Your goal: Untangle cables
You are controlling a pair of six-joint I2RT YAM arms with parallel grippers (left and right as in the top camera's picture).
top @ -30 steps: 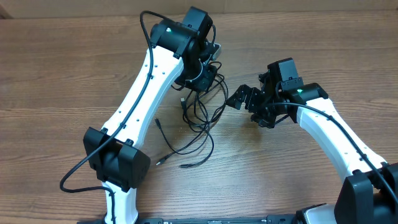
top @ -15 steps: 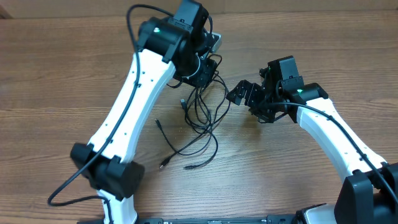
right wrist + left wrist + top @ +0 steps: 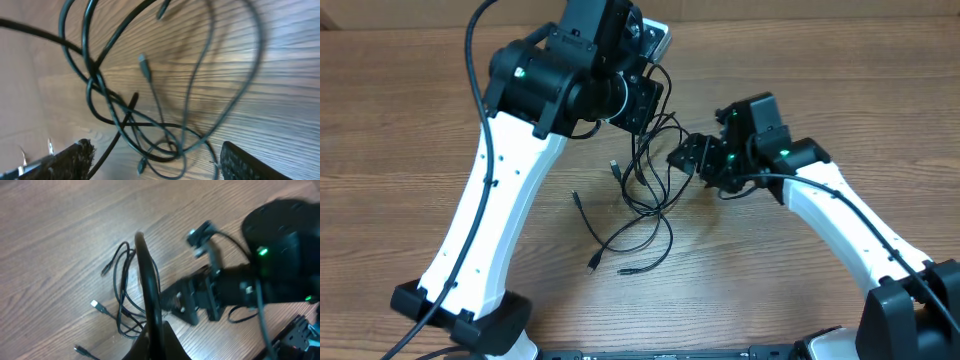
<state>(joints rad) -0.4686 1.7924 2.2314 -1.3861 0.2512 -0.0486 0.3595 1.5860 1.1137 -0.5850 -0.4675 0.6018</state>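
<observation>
Your left gripper (image 3: 646,100), fingers pressed together on a strand of the cables (image 3: 642,195), has swung up and away over the last second, dragging the tangle a little across the table (image 3: 410,150). Your right gripper (image 3: 688,156) has edged in toward the knot, fingers (image 3: 75,157) spread with several loops between them. You look set for a 2-handed pull apart.
</observation>
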